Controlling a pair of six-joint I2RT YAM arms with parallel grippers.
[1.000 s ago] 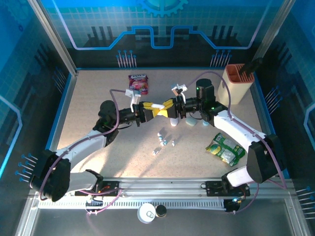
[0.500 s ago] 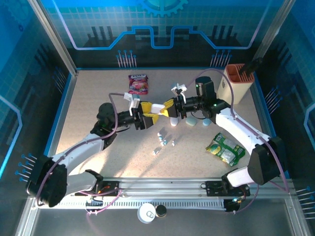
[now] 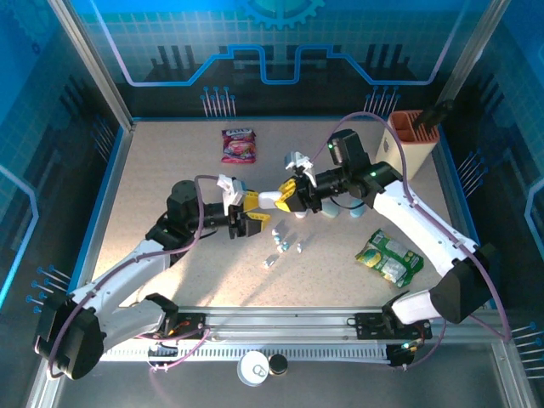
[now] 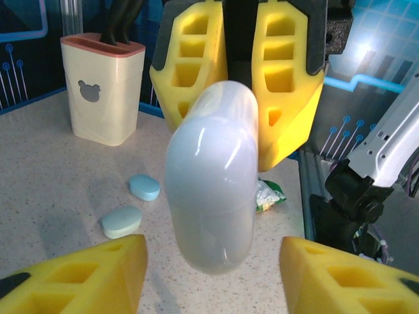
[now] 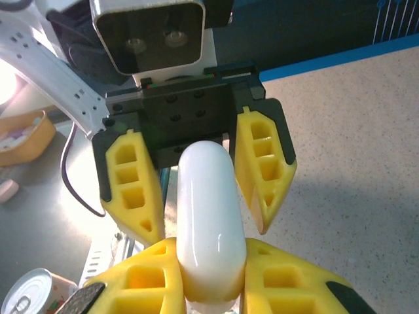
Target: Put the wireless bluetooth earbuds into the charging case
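Step in hand, by my read: readying the charging case; nothing's in it yet. R gripper is clamped on one end of this white pebble-shaped case, holding it in the air over the middle of the tabletop. The right wrist view has its yellow pads tight on both sides. L gripper faces the case's free end w/ fingers spread wide, not touching it. Case looks closed; can't make out a seam.

The wireless bluetooth earbuds lie loose on the tabletop in a small cluster, on the near-edge side of the grippers & apart from both. Two pale-blue cases sit further toward the right edge, and a cream holder stands at the far right corner.

Next, prob: L closes on the free end, either to pry the lid open or take the case over. Needs square alignment & a firm pinch, since the glossy rounded shell will likely slip.
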